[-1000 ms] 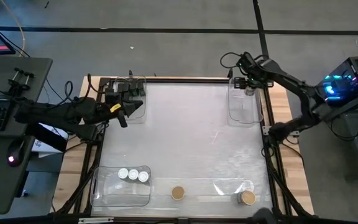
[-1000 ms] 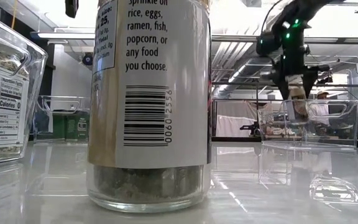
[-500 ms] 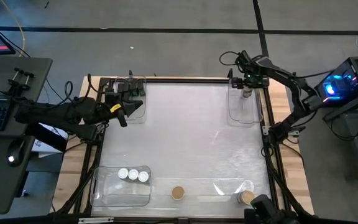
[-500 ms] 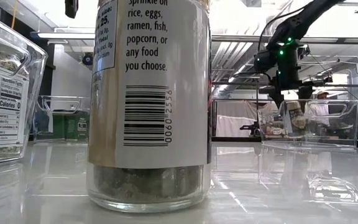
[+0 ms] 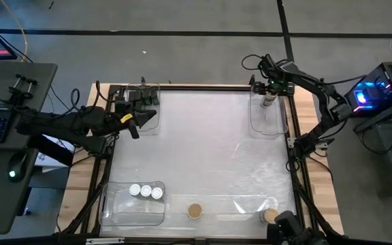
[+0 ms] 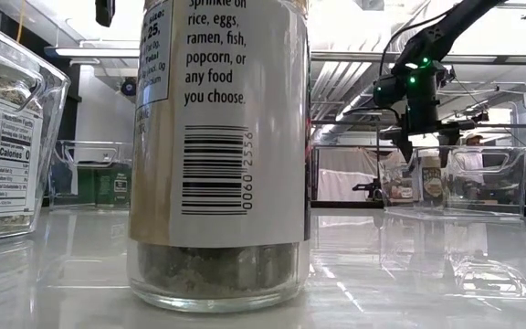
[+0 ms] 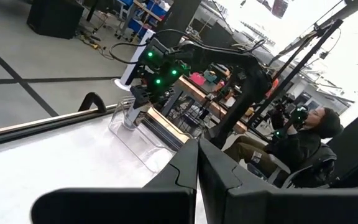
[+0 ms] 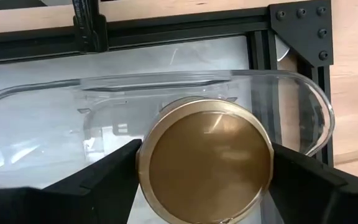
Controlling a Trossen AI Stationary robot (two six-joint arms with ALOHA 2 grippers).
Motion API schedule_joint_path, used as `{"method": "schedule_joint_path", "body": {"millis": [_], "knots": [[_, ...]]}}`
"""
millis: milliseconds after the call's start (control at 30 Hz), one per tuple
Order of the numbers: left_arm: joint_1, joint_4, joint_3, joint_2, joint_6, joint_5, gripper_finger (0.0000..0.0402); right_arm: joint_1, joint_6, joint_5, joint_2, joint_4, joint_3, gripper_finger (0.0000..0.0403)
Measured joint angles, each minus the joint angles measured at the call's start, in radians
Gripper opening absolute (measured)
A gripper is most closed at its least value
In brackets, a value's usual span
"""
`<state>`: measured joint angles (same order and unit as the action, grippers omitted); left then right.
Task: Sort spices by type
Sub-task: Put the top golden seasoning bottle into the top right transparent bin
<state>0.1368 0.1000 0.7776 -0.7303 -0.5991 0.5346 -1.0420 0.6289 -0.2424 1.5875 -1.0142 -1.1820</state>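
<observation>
Two arms at the far corners of the table [image 5: 203,150], the right one over a jar in a bin.

The left gripper [image 5: 133,117] hangs at the far-left bin [image 5: 141,109], jaws closed on nothing. Near the front edge, three white-topped jars [image 5: 145,191] sit in a row inside the front-left bin [image 5: 133,203]; to their right a tan-topped jar [image 5: 194,211] stands on the bare table, and another tan-topped one [image 5: 271,216] stands on it at the front right. At the far right, the right gripper [image 5: 269,87] hovers over the far-right bin [image 5: 267,112]; a gold-lidded jar [image 8: 205,167] stands upright between its jaws, which are spread to either side of the lid, and I cannot tell if they touch it.
</observation>
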Motion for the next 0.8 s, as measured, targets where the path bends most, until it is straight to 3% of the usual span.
{"method": "schedule_joint_path", "body": {"millis": [800], "knots": [[0.000,0.009,0.000,0.000,0.038,0.000,0.0000,0.017,0.029,-0.014,-0.091,-0.023,0.000,0.0306]]}}
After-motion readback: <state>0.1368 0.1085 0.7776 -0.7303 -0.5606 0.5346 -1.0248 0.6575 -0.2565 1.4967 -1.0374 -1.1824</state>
